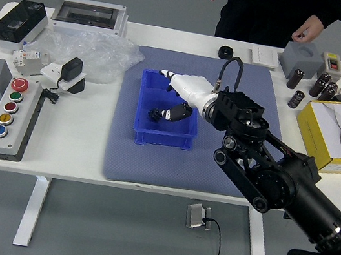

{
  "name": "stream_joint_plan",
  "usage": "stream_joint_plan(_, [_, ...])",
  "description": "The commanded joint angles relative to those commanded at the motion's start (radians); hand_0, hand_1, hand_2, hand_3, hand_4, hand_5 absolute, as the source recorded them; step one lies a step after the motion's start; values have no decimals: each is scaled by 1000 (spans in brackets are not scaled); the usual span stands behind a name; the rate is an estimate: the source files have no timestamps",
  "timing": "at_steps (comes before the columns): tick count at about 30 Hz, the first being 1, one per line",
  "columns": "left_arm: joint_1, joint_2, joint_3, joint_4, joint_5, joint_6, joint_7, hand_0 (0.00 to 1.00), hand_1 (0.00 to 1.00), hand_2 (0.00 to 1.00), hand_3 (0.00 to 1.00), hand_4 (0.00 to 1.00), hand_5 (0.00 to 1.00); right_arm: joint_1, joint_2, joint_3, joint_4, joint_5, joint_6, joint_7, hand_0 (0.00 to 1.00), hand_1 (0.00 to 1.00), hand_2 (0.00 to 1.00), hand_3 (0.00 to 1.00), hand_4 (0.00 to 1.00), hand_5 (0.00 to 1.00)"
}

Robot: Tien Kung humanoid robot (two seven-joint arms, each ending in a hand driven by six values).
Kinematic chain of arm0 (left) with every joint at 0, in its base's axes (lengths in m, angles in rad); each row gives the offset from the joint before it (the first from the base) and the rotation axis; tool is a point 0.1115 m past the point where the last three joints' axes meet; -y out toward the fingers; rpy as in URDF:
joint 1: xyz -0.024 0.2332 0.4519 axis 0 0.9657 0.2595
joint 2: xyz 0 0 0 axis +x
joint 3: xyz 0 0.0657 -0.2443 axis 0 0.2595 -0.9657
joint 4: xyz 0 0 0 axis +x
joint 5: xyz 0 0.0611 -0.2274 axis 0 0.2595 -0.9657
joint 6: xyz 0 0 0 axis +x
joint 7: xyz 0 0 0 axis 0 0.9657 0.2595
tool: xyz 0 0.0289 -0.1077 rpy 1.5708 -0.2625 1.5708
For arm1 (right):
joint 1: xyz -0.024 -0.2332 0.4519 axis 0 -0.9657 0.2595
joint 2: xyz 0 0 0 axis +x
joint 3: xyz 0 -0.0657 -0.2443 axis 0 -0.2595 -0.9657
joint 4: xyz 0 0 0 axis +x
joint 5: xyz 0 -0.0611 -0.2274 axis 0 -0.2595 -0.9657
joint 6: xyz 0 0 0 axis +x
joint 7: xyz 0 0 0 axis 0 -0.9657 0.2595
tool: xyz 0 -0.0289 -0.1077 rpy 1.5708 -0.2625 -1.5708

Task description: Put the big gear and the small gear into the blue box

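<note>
Blue walls of the open box (164, 140) stand on the grey-blue mat (141, 165), near the middle of the frame, and your right hand (193, 91) is reaching in over them from the right. It is released: the fingers (173, 76) point to the left, apart from the dark thumb tip (177, 112), with nothing grasped between them. Below, and just beside the thumb, you have one black gear (155, 114) inside the box, toward its lower left part; you cannot tell from its partly shaded shape whether it is the big or the small one. Your right arm (280, 175) comes in from the lower right and hides much of the mat's right part.

At the top of the frame, across the white surface (81, 152), a person (258, 14) in dark clothes stands at the far edge. One hand of theirs hangs at top centre, and the other hangs farther right, near the grey block (302, 58). Neither is holding anything you can make out. Between the person and your box, a black round part (225, 52) sits by the mat's far edge. Over on the left, you have the button panel (13, 121) and the clear plastic wrap (98, 53).
</note>
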State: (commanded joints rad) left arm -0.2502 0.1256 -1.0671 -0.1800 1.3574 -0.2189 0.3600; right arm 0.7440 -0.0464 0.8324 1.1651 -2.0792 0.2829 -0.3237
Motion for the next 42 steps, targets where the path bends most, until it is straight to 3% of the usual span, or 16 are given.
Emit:
stream_joint_plan(5, [1, 1, 0, 0, -5, 2, -1, 892, 884, 877, 896, 835, 695, -10, -54, 49, 44, -5, 13, -4, 729, 716, 867, 998, 834, 333])
stream_joint_plan(11, [2, 3, -3, 0, -10, 4, -1, 892, 885, 877, 896, 832, 694, -50, -156, 105, 99, -6, 35, -12, 733, 716, 860, 995, 841, 344])
stream_joint_plan(12, [1, 3, -3, 0, -11, 4, -2, 892, 885, 878, 897, 831, 694, -57, -170, 112, 104, -5, 40, -12, 722, 703, 828, 933, 837, 344])
stream_joint_plan(19, [-1, 2, -2, 0, -17, 5, -3, 892, 885, 878, 897, 830, 694, -112, -260, 140, 101, 7, 95, -15, 724, 708, 817, 906, 825, 333])
stream_joint_plan(28, [-3, 0, -1, 0, -19, 5, -5, 892, 886, 879, 898, 831, 695, -137, -292, 106, 33, -18, 164, -19, 735, 721, 820, 887, 819, 328])
stream_joint_plan(41, [-4, -2, 0, 0, -21, 5, -4, 892, 886, 879, 899, 829, 694, -142, -289, 74, -4, -18, 179, -25, 732, 718, 810, 856, 802, 310])
stream_joint_plan(42, [-4, -2, 0, 0, -21, 5, -4, 892, 886, 880, 899, 828, 693, -142, -288, 72, -4, -18, 176, -27, 696, 661, 741, 778, 775, 306])
